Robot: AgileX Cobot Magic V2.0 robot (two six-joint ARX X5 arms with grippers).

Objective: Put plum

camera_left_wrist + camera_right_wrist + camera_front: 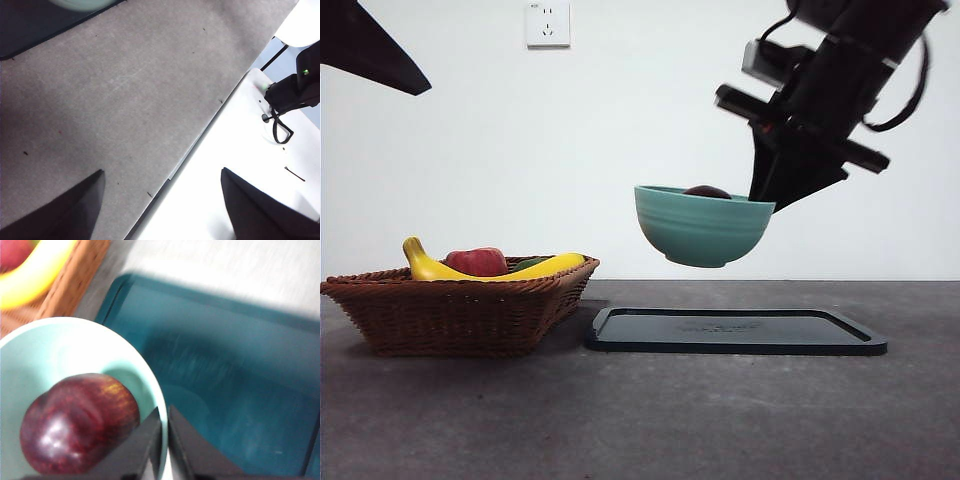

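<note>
Grey matting covers the table (650,420), and behind it we see a white wall with a socket (547,23). A dark tray (735,331) lies beside a wicker basket (460,310) holding a banana (490,270) and a red fruit (477,261). We find the right gripper (164,440) reaching down from the upper right, its jaws pinching the rim of a teal bowl (700,226) held in the air above the tray. The plum (80,422) sits inside that bowl. The left gripper (160,200) waits spread over the table edge.
</note>
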